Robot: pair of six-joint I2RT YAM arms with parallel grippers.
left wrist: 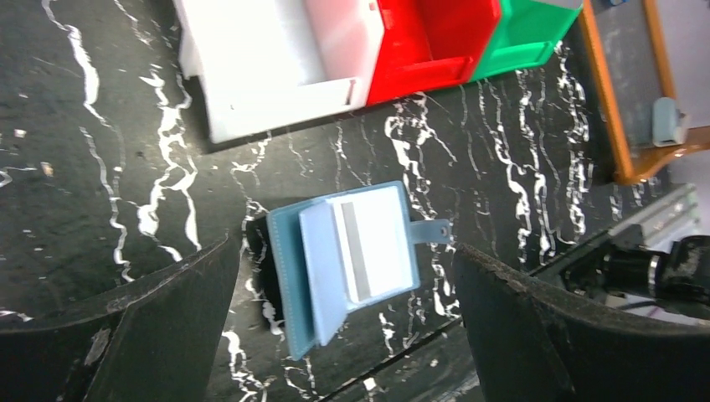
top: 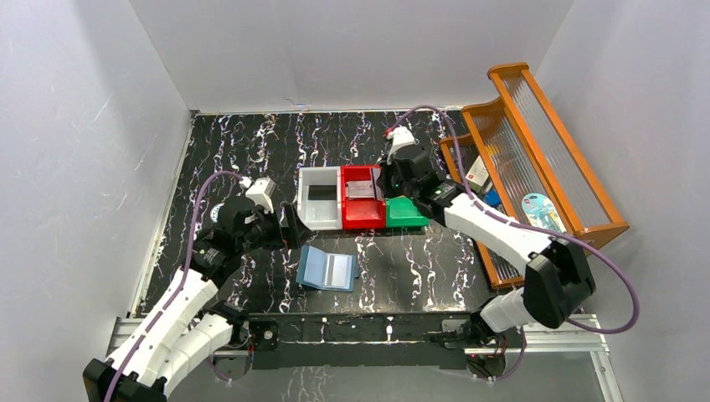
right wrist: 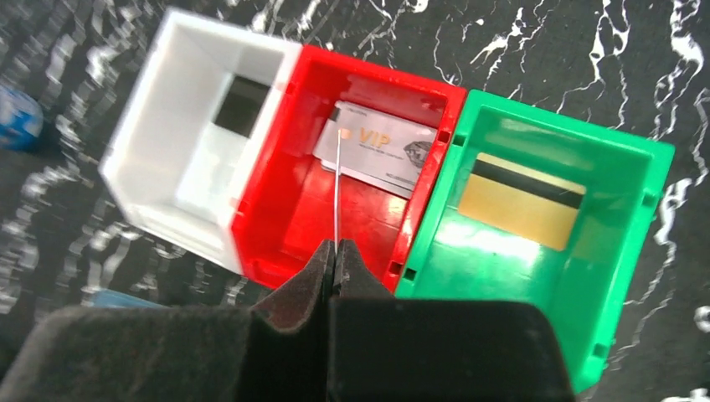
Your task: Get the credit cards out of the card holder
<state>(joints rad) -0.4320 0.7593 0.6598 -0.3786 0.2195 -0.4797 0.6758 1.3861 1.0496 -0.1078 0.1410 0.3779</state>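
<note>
The blue card holder (left wrist: 347, 255) lies open on the black marbled table (top: 251, 142), and a pale rectangle with a grey stripe shows in its inner pocket. My left gripper (left wrist: 345, 247) hangs open above it, touching nothing. Over the red bin (right wrist: 293, 226) my right gripper (right wrist: 335, 247) is shut on a thin credit card (right wrist: 336, 188) seen edge on. A grey credit card marked VIP (right wrist: 381, 151) lies in that red bin. The white bin (right wrist: 159, 167) holds a black card (right wrist: 241, 105). A gold card (right wrist: 521, 201) with a black stripe rests in the green bin (right wrist: 619, 276).
The three bins (top: 362, 201) stand side by side mid-table, just beyond the card holder (top: 326, 270). An orange rack (top: 536, 142) with small items runs along the right side. White walls close in the table on three sides.
</note>
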